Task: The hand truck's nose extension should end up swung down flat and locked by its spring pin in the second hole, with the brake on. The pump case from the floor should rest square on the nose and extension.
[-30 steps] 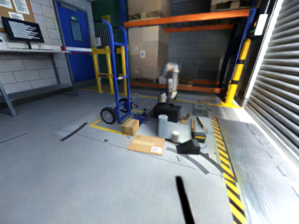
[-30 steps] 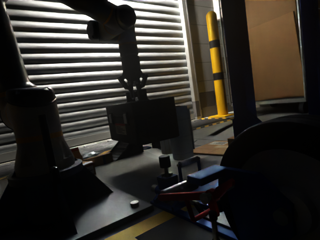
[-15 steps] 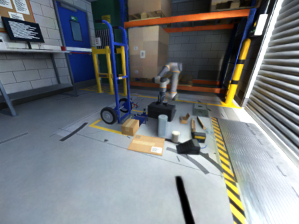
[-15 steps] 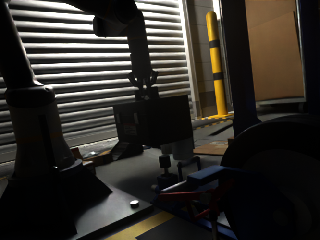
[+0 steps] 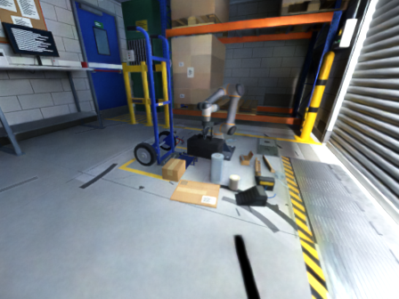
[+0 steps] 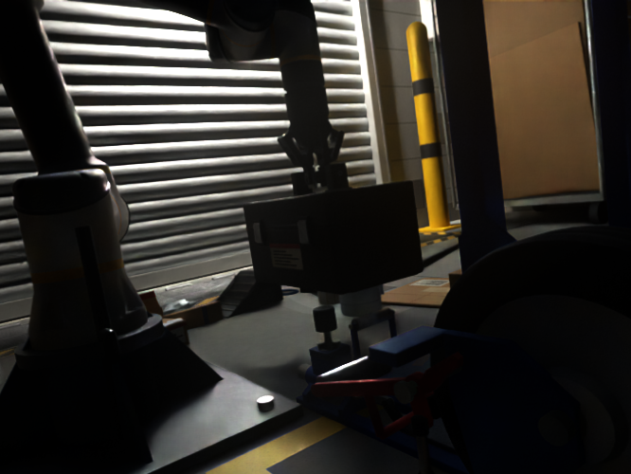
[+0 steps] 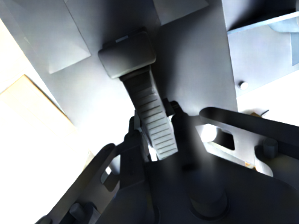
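My gripper [image 6: 315, 176] [image 5: 206, 133] [image 7: 156, 132] hangs above the floor in front of the blue hand truck [image 5: 155, 100]. The black pump case [image 6: 334, 237] [image 5: 205, 146] hangs level in the air from its ribbed top handle [image 7: 155, 126], which the closed gripper holds. The case is still short of the truck's low blue nose and extension [image 6: 387, 347] [image 5: 189, 159], beside the spring pin's black knob [image 6: 324, 320]. A red brake lever [image 6: 387, 388] lies by the big wheel [image 6: 540, 352]. I cannot tell whether the pin is seated or the brake is on.
The roller door [image 5: 369, 100] fills the right side, with a ramp plate and hazard stripes [image 5: 307, 229] before it. A small carton [image 5: 173, 169], a flat cardboard sheet [image 5: 196, 193], a grey cylinder [image 5: 217, 167], a tape roll [image 5: 234, 181] and a black wedge [image 5: 250, 196] lie around.
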{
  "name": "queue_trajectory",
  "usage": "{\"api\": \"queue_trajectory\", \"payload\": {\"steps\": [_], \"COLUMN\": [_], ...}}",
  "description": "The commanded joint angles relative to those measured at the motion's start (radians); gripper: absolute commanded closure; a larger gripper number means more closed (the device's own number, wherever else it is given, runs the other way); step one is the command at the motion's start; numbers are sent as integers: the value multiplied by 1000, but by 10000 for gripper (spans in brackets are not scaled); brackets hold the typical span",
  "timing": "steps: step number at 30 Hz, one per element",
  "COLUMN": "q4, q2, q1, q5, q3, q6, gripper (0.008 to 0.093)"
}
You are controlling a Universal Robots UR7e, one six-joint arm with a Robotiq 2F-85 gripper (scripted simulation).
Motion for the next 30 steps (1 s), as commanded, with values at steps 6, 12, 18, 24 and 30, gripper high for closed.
{"api": "queue_trajectory", "payload": {"steps": [6,12,18,24,30], "q4": [-10,-14,-18,-22,-23], "q2": [9,33,66,104,141], "q1": [-99,-191,-273,-341,-397], "q5": [0,0,0,0,0], "q3": [-17,-38,-67,-101,-137], "q6": [-109,-213,-306,-384,-448], "gripper": [934,934,934,934,934]}}
